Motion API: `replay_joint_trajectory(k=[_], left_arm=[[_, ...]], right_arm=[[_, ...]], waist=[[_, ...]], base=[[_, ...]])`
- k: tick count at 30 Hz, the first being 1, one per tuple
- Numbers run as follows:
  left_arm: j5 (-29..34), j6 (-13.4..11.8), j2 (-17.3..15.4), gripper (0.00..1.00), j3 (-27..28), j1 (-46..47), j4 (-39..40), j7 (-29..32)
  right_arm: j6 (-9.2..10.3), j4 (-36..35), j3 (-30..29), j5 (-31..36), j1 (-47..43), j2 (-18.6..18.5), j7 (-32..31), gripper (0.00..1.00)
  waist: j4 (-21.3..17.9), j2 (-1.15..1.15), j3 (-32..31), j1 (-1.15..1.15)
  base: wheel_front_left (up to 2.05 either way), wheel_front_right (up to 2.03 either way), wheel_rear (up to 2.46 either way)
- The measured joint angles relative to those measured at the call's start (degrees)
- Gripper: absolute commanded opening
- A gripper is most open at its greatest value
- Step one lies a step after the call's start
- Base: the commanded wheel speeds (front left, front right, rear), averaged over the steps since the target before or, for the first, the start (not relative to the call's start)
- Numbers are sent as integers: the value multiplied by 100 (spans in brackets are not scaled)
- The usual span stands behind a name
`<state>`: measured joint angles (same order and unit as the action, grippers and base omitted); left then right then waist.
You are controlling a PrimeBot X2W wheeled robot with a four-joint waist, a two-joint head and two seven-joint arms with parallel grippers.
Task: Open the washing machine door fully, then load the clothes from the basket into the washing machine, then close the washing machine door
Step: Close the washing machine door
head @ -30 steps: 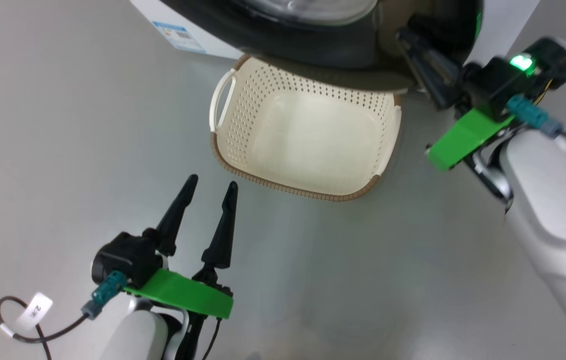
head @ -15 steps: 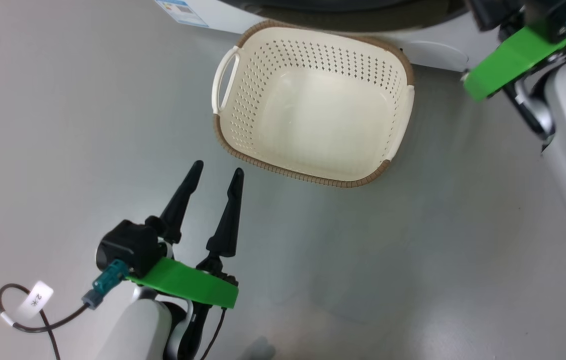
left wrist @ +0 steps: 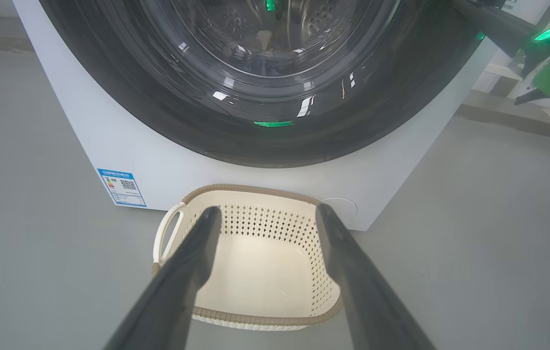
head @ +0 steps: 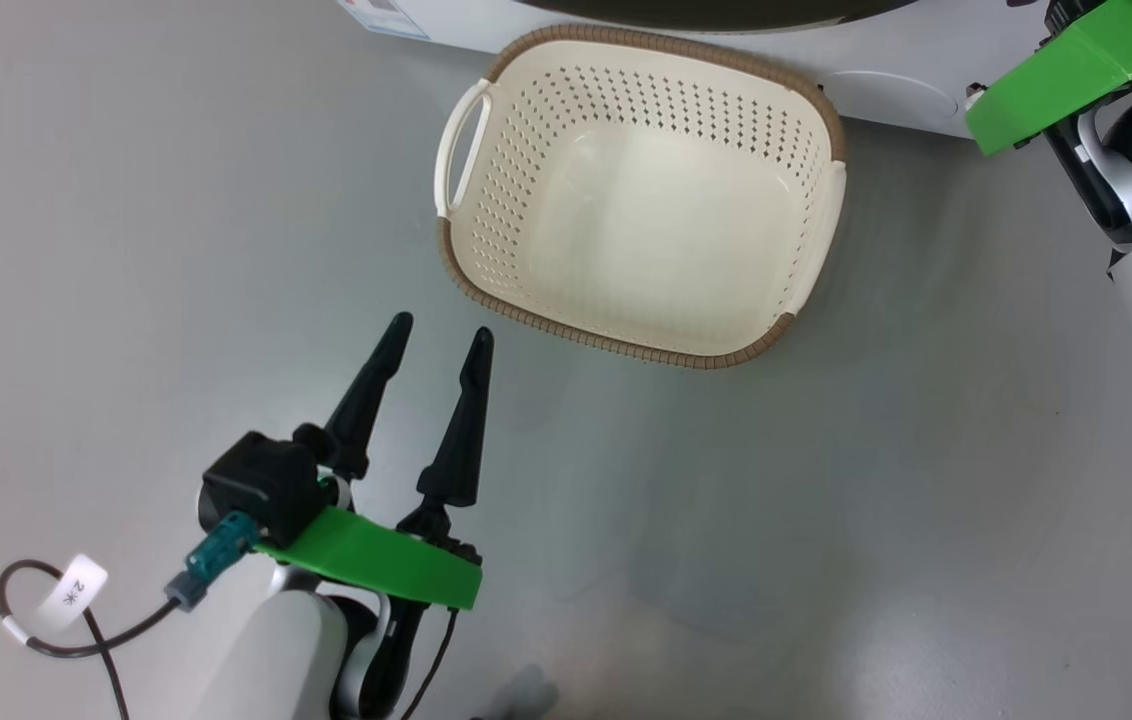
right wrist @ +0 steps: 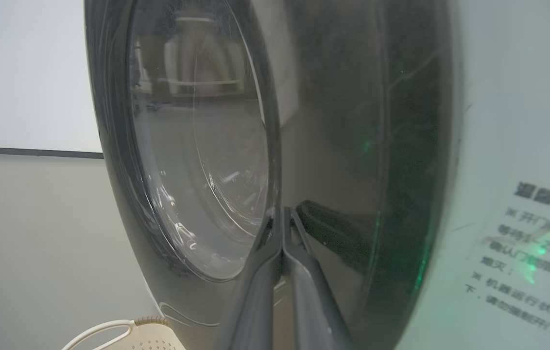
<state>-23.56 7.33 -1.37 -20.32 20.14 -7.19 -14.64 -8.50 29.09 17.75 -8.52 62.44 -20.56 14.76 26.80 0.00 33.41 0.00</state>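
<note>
Two dark fingers of the right gripper [right wrist: 283, 216] are squeezed together, holding nothing, tips against the big round shiny black washing machine door [right wrist: 352, 121]. A gentle, straight push should latch it, I think. The left gripper [head: 441, 326] gapes wide near the empty cream plastic basket [head: 626, 348]. The small blue sticker [left wrist: 121, 187] has words too tiny to read.
</note>
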Motion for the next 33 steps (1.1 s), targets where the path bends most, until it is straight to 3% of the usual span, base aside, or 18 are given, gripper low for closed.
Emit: replay_joint_trajectory(k=[15, 21, 33], left_arm=[[-13, 0, 1, 100, 19, 8, -11, 0], [58, 0, 1, 100, 93, 0, -87, 0], [223, 0, -224, 100, 364, -571, -275, 0]], right_arm=[[-15, -3, -180, 101, -68, 164, 5, 0], [65, -77, -304, 70, -533, 257, 5, 0], [68, -528, -764, -263, -2117, 1005, 4, 0]], waist=[[-87, 0, -90, 0], [-208, 0, -349, 0], [-678, 0, -1294, 0]], base=[[0, 0, 0], [0, 0, 0], [0, 0, 0]])
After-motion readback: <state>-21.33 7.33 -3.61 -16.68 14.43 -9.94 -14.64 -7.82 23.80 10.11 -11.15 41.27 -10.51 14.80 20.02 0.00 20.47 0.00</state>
